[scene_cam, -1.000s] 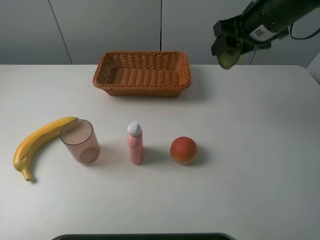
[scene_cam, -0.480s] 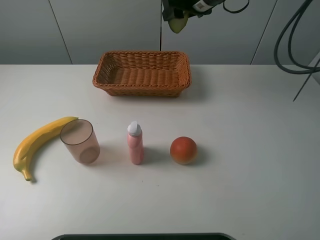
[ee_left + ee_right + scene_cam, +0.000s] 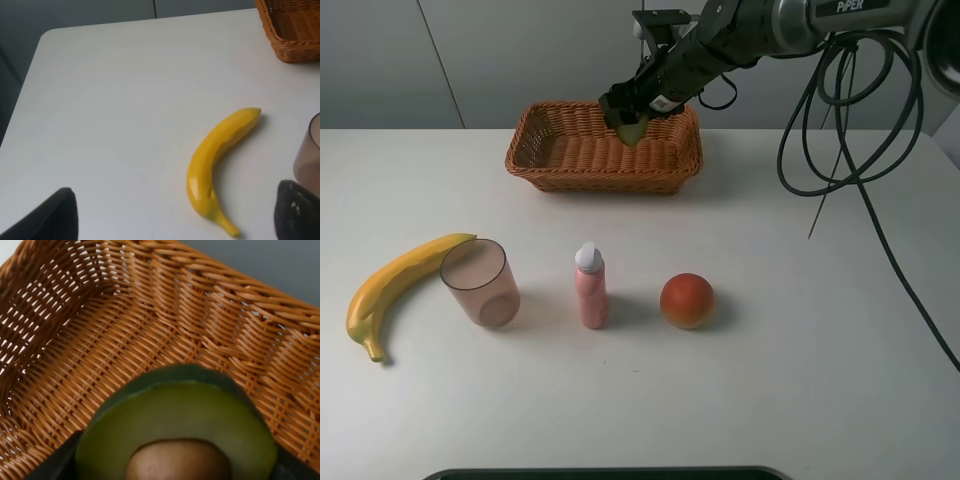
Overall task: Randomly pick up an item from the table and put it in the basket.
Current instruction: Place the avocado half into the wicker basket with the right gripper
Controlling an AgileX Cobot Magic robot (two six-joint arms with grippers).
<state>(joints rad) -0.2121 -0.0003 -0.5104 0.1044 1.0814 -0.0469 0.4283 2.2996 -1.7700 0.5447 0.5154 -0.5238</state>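
over the inside of the basket [image 3: 605,181], at the far side of the table [image 3: 800,330], the halved avocado [image 3: 633,131] is being held by the right gripper [image 3: 628,118]. its jaws are being pressed against the avocado's two sides, so the fruit is being grasped rather than released. in the right wrist view the pale green cut face and brown pit are being shown turned toward the camera, with the woven floor and walls of the basket lying beyond. whether the avocado is touching the weave cannot be told. in the high view it is being positioned over the right half of the basket, near the rear rim. the left gripper [image 3: 180,220] is being shown in the left wrist view alone, its fingers [image 3: 60,215] being held wide apart and released above the table. on the near half of the table, well apart from the basket, a row is being formed by a banana [image 3: 395,285], a translucent cup [image 3: 480,283] touching or just beside the banana's tip, an upright pink bottle [image 3: 590,290] and a red-orange fruit [image 3: 687,300].
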